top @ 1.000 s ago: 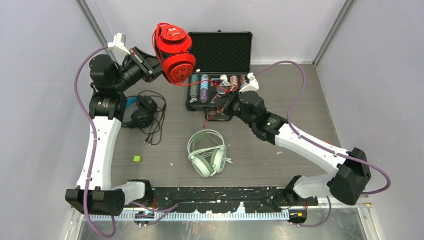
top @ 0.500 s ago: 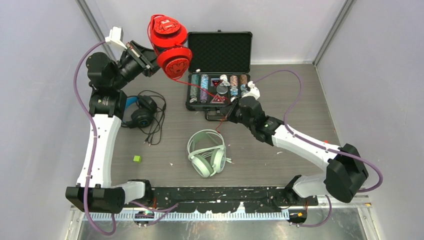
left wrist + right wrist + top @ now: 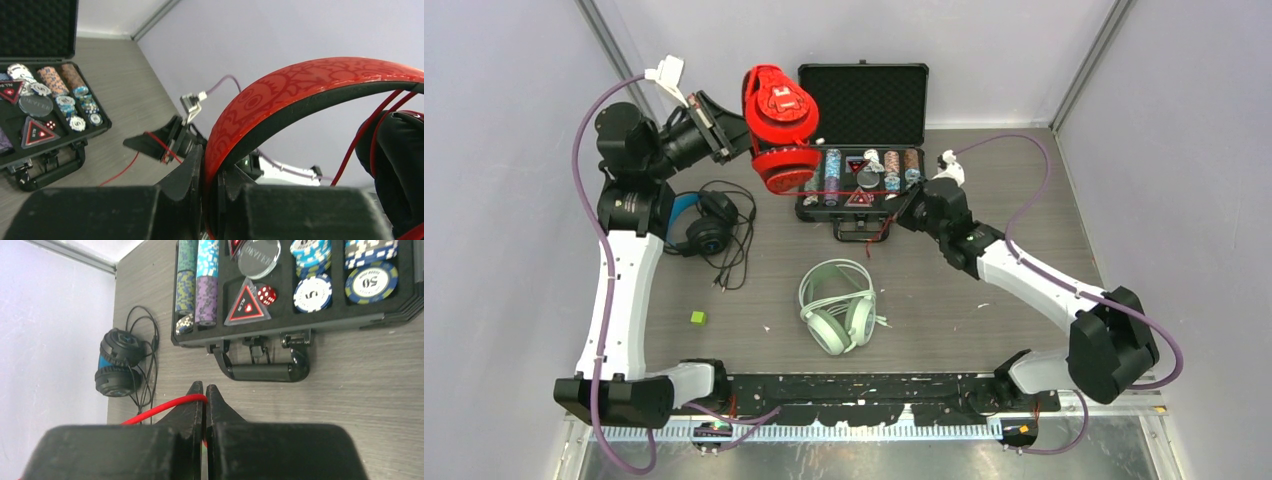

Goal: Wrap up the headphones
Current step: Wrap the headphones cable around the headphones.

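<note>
Red headphones point(image 3: 779, 110), patterned headband point(image 3: 280, 95), red cable point(image 3: 170, 405). Mint-green headphones point(image 3: 834, 310). Black headphones point(image 3: 707, 236), blue lining point(image 3: 686, 205). Grey wood-grain desk point(image 3: 774, 265). Black case point(image 3: 864, 100), multicoloured chips point(image 3: 832, 175).

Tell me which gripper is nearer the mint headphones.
Right. The right gripper pinches the red cable just beyond the mint headphones; the left gripper is raised far back-left with the red pair.

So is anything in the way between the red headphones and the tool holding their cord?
Nothing blocks them. The left tool grips the red headphones aloft; the right tool pinches their red cable, which crosses over the open chip case.
</note>
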